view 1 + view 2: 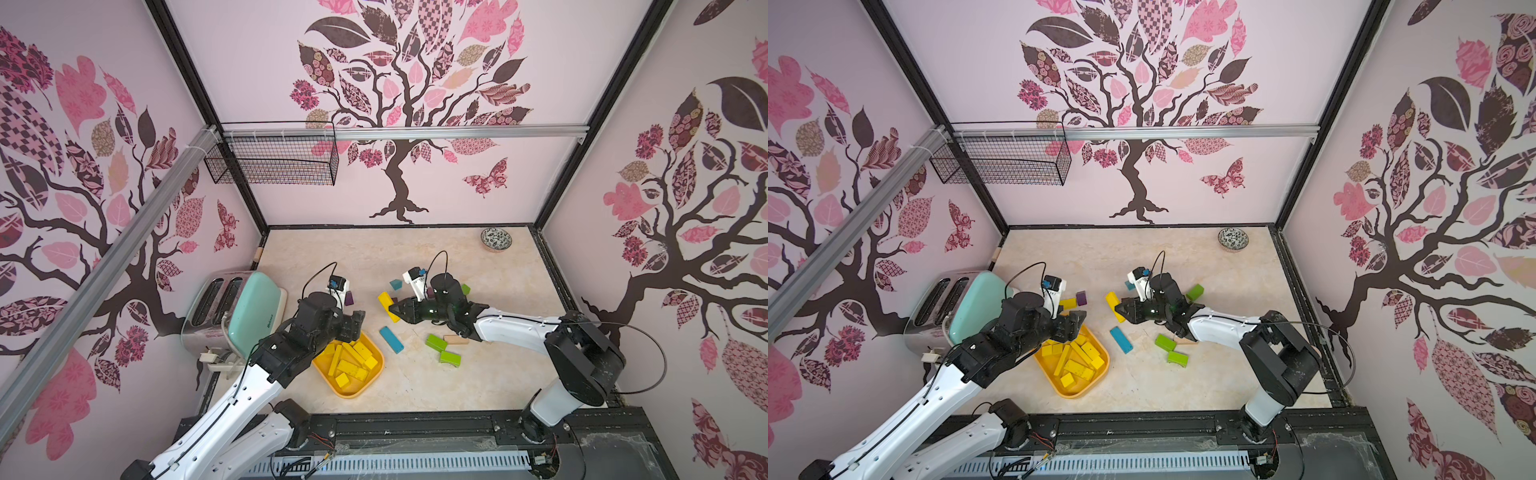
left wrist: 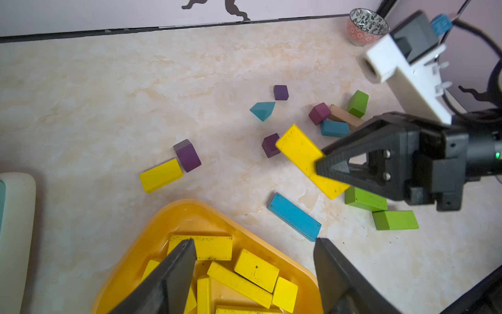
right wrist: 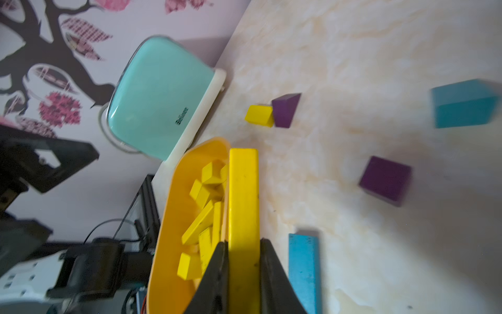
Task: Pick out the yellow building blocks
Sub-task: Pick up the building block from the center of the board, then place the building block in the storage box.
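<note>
- The right gripper (image 2: 319, 165) is clamped on the near end of a long yellow bar (image 2: 298, 149). The wrist view shows both black fingers pressed flat against its sides (image 3: 243, 190).
- In both top views that bar (image 1: 385, 300) lies mid-table, angled, well apart from the tray. Whether its far end touches the tabletop cannot be told.
- The left gripper (image 2: 252, 242) hangs over the far edge of the orange-yellow tray (image 2: 190, 206), its jaws spread wide with nothing between them.
- Most of the yellow building blocks (image 1: 351, 361) are heaped in the tray, a jumble of cubes and bars lying across one another.
- One short yellow block (image 2: 161, 175) lies on the marble-patterned tabletop (image 1: 457, 386) beyond the tray, touching a purple block (image 2: 187, 156). It is visible in a top view (image 1: 1068, 303).
- A blue bar (image 1: 391, 339) lies flat between the tray and two green blocks (image 1: 436, 342).
- More purple, teal and green blocks and one pale wooden block (image 2: 343, 117) are scattered behind the held bar.
- A mint-green toaster (image 1: 232, 307) stands just beside the tray on the left. Its side carries a small dark brand word (image 3: 182, 116), too blurred to read.
- A patterned bowl (image 1: 496, 240) sits in the far right corner.
</note>
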`<control>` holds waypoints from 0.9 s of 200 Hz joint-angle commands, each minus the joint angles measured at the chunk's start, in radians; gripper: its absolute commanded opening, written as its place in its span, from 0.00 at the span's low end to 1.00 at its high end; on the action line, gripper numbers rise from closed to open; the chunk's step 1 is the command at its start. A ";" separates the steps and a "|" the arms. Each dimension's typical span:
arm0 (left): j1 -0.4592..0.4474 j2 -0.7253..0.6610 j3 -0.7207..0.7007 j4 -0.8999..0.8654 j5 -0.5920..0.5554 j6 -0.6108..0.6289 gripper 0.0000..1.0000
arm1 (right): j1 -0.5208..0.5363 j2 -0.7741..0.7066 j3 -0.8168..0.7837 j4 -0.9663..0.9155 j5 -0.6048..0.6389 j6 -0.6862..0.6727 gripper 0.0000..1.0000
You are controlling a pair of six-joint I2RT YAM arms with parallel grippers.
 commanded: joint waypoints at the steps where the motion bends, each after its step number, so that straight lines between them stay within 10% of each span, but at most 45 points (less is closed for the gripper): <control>1: 0.004 -0.029 0.012 -0.048 -0.062 -0.093 0.75 | 0.080 0.052 0.069 -0.004 -0.170 -0.042 0.20; 180: 0.005 -0.110 0.040 -0.132 -0.196 -0.126 0.75 | 0.220 0.160 0.227 -0.175 -0.105 -0.202 0.37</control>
